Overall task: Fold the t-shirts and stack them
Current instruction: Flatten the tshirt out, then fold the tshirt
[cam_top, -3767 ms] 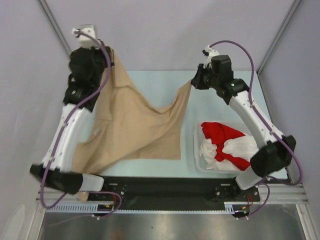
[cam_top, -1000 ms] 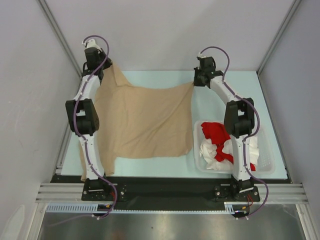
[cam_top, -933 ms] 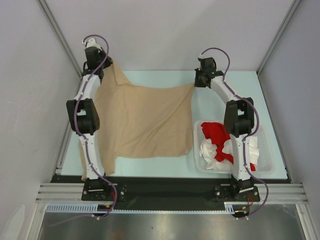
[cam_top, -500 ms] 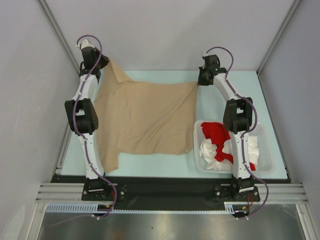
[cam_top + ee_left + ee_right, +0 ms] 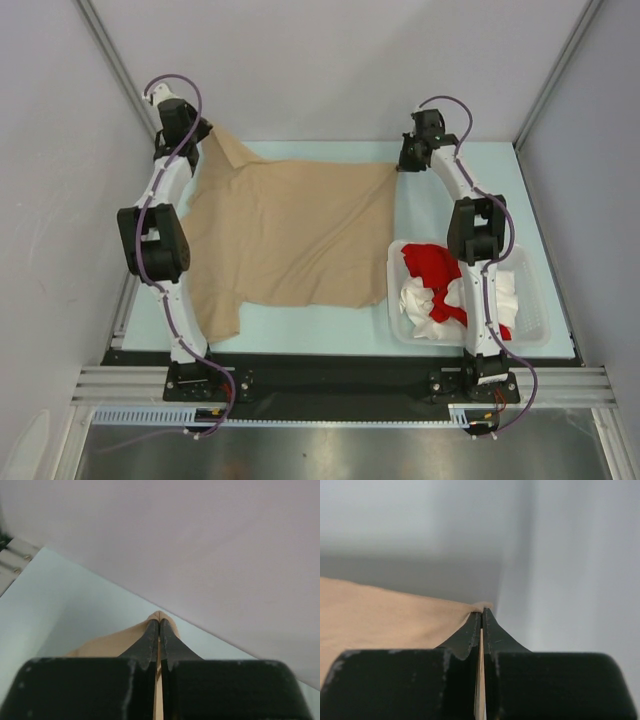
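Observation:
A beige-tan t-shirt (image 5: 290,235) lies spread over the left and middle of the table. My left gripper (image 5: 205,138) is shut on its far left corner at the back edge; the cloth shows pinched between the fingers in the left wrist view (image 5: 159,622). My right gripper (image 5: 398,166) is shut on its far right corner, the tan cloth (image 5: 380,615) stretching left from the fingertips (image 5: 481,611). A red t-shirt (image 5: 440,270) and a white t-shirt (image 5: 425,300) lie crumpled in the basket.
A white plastic lattice basket (image 5: 535,320) stands at the right front. Both arms reach far back, close to the rear wall. The table's light blue surface (image 5: 500,180) shows at the right rear. A black rail runs along the near edge.
Both grippers have moved farther back and apart with the shirt's corners. The tan shirt has gone from hanging between them to lying stretched flat on the table.

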Controlling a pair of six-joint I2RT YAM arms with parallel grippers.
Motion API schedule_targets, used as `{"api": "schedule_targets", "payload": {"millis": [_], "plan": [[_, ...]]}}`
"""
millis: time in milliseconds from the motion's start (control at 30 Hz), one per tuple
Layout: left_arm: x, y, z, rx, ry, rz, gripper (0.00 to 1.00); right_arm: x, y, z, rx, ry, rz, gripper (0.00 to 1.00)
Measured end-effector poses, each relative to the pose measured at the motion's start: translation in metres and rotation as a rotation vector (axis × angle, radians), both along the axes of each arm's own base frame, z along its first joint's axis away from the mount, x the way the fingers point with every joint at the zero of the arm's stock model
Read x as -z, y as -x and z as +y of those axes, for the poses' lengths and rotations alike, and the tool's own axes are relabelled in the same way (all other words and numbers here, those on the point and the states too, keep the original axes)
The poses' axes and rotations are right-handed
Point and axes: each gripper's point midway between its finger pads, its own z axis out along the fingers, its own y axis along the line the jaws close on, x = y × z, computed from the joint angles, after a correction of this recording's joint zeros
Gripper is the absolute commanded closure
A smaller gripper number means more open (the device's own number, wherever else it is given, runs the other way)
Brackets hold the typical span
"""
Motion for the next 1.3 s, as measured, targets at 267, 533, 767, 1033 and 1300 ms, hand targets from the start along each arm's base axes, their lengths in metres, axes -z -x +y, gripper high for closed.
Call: {"api": "schedule_targets", "payload": {"millis": [267, 533, 767, 1033, 1300], "plan": [[-0.014, -0.029, -0.008, 0.117, 0.018, -0.018, 1.00, 0.002, 0.005, 0.000, 0.016, -0.044, 0.032, 1.00], [0.036, -0.003, -0.014, 0.148, 0.067, 0.180, 1.00, 0.015, 0.024, -0.001, 0.023, -0.045, 0.120, 1.00], [0.041, 0.024, -0.018, 0.149, 0.086, 0.267, 1.00, 0.025, 0.046, -0.007, -0.004, 0.035, 0.186, 1.00], [0.004, 0.066, 0.007, 0.078, 0.090, 0.277, 1.00, -0.005, 0.064, 0.002, -0.032, 0.029, 0.175, 1.00], [-0.001, 0.115, 0.053, -0.025, 0.122, 0.318, 1.00, -0.032, 0.091, 0.020, -0.065, 0.011, 0.184, 1.00]]}}
